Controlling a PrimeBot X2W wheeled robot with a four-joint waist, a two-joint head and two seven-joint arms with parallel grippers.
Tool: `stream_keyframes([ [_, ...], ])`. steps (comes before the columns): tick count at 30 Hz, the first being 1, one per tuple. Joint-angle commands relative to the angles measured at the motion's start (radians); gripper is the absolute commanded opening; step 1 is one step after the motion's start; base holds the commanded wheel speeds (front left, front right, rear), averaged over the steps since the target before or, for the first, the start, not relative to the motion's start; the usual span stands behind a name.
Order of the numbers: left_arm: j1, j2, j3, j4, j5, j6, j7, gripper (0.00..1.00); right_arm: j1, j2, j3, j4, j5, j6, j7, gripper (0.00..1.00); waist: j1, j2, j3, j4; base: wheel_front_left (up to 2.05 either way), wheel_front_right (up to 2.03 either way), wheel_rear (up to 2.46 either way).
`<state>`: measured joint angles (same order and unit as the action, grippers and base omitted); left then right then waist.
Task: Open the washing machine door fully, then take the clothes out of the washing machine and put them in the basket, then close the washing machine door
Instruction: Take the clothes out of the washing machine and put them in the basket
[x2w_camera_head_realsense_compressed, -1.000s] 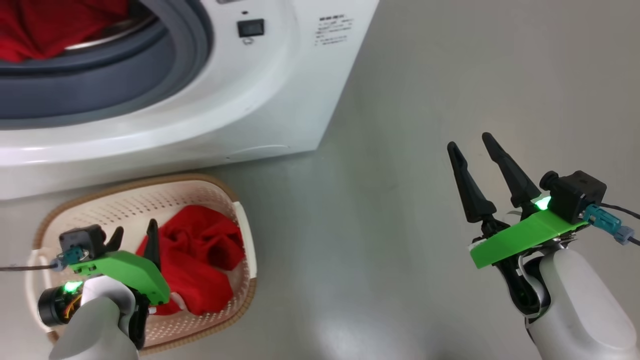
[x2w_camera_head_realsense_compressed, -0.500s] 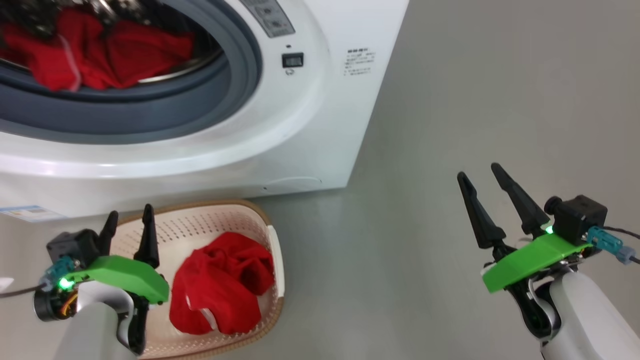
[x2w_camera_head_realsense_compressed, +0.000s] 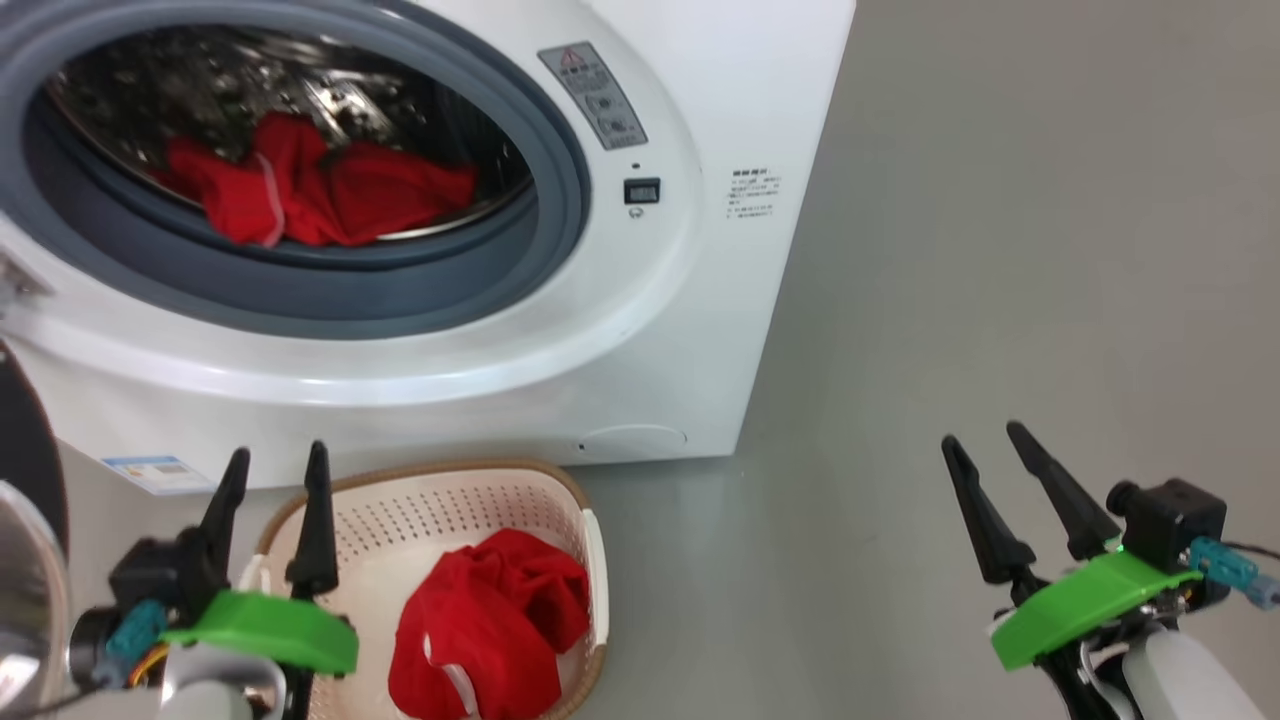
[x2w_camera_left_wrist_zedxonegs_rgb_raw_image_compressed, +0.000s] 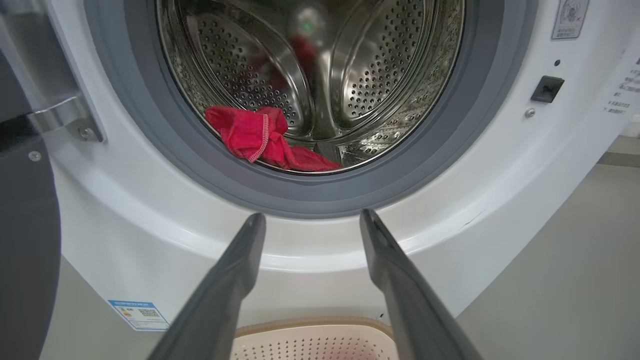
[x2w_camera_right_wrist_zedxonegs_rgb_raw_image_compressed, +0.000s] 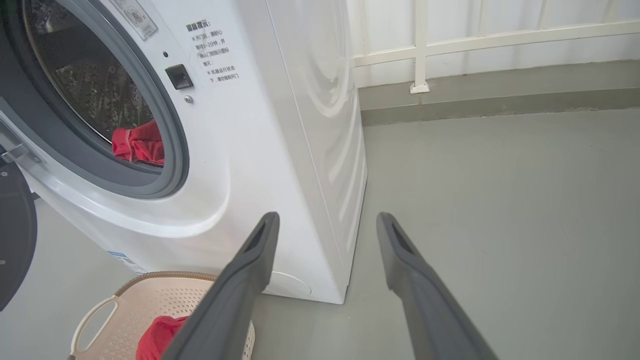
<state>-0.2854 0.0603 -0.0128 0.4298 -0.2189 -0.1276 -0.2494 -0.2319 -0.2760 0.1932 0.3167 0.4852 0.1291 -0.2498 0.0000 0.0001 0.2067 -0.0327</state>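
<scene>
The white washing machine (x2w_camera_head_realsense_compressed: 650, 330) stands with its drum mouth uncovered. The washing machine door (x2w_camera_head_realsense_compressed: 25, 440), black-rimmed, hangs swung out at the far left. Red clothes (x2w_camera_head_realsense_compressed: 310, 195) lie at the front of the steel drum, also seen as clothes (x2w_camera_left_wrist_zedxonegs_rgb_raw_image_compressed: 255, 135) in the left wrist view. More red clothes (x2w_camera_head_realsense_compressed: 490, 620) sit in the cream basket (x2w_camera_head_realsense_compressed: 450, 475) on the floor below the machine. My left gripper (x2w_camera_head_realsense_compressed: 278, 452) is open and empty over the basket's left rim, fingers pointing at the drum. My right gripper (x2w_camera_head_realsense_compressed: 982, 436) is open and empty over the floor to the right.
Grey floor (x2w_camera_head_realsense_compressed: 1000, 250) stretches right of the machine. A white railing (x2w_camera_right_wrist_zedxonegs_rgb_raw_image_compressed: 420, 45) and a low wall close the back. A blue label (x2w_camera_head_realsense_compressed: 160, 470) and a round cap (x2w_camera_head_realsense_compressed: 635, 437) sit low on the machine's front. The basket (x2w_camera_right_wrist_zedxonegs_rgb_raw_image_compressed: 150, 295) touches the machine's base.
The head camera has tilted up, bringing the drum into view. My left gripper has left the red clothes in the basket and shifted to its left rim. Both grippers stay open.
</scene>
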Motion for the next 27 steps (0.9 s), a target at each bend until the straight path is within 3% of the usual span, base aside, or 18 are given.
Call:
stream_keyframes([
  [1, 0.038, 0.017, 0.042, -0.066, 0.016, -0.003, -0.012, 1.00, 0.032, -0.012, 0.013, -0.027, 0.005, 0.002, -0.012, 1.00, 0.0000, -0.0001, -0.041, 0.013, 0.00, 0.00, 0.00],
  [15, 0.216, -0.005, 0.070, -0.274, 0.043, 0.005, -0.012, 1.00, 0.090, -0.013, -0.010, -0.049, 0.000, 0.002, -0.012, 1.00, 0.0000, -0.0001, -0.066, 0.013, 0.00, 0.00, 0.00],
  [27, 0.196, -0.009, 0.060, -0.276, 0.030, 0.016, -0.012, 1.00, 0.076, -0.004, -0.016, -0.053, -0.005, 0.002, -0.012, 1.00, 0.0000, -0.0001, -0.047, 0.007, 0.00, 0.00, 0.00],
])
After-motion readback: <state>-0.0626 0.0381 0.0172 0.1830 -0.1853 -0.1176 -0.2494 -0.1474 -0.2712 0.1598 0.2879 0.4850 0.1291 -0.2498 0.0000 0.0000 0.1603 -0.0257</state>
